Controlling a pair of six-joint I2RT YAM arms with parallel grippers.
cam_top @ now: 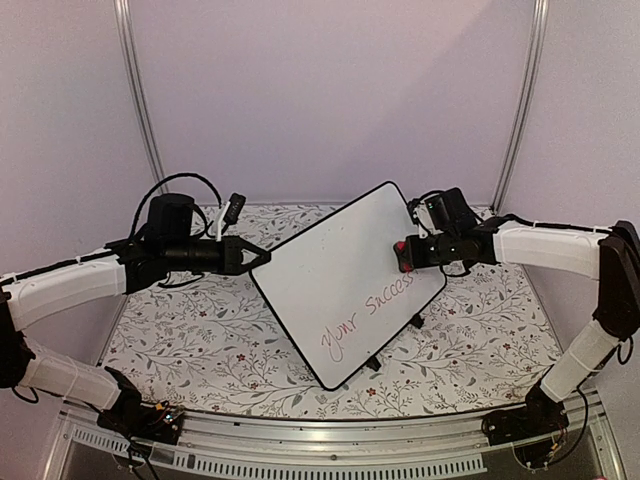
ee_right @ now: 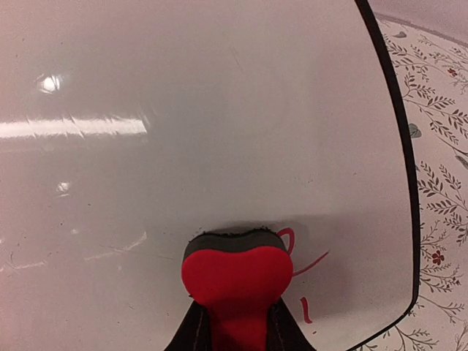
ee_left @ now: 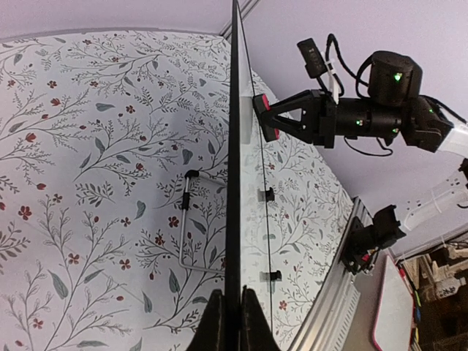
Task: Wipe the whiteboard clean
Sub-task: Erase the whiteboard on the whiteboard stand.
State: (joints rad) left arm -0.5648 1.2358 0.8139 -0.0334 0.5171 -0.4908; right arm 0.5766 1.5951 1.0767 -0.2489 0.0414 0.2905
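The whiteboard stands tilted in the middle, glossy white with a thin black rim and red handwriting low on its face. My left gripper is shut on its left edge; the left wrist view shows that edge running between the fingers. My right gripper is shut on the red eraser, whose dark felt presses against the board face beside red strokes. The eraser also shows in the left wrist view.
A flowered cloth covers the table. The board's wire stand and two small black feet rest on it. A metal rail runs along the near edge. Purple walls close the back and sides.
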